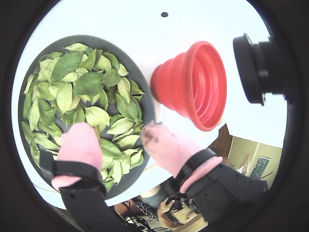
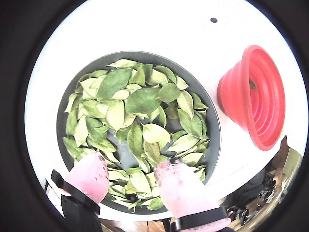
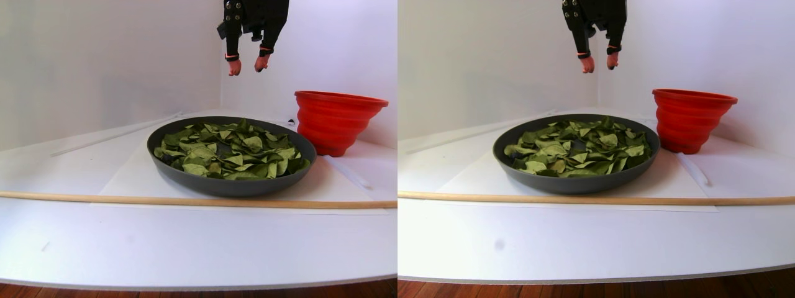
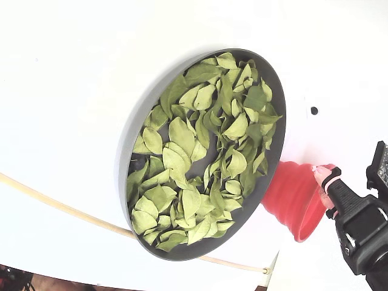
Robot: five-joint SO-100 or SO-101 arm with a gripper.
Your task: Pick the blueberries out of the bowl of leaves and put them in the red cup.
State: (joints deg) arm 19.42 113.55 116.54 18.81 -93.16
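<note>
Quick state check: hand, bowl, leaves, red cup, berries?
hand: open, empty, raised high above the table, between bowl and cup
bowl: upright on the white table, filled with leaves
leaves: loose layer across the bowl, patches of bare bottom showing
red cup: upright beside the bowl, rim up; inside not clearly seen
blueberries: a few visible among the leaves
</note>
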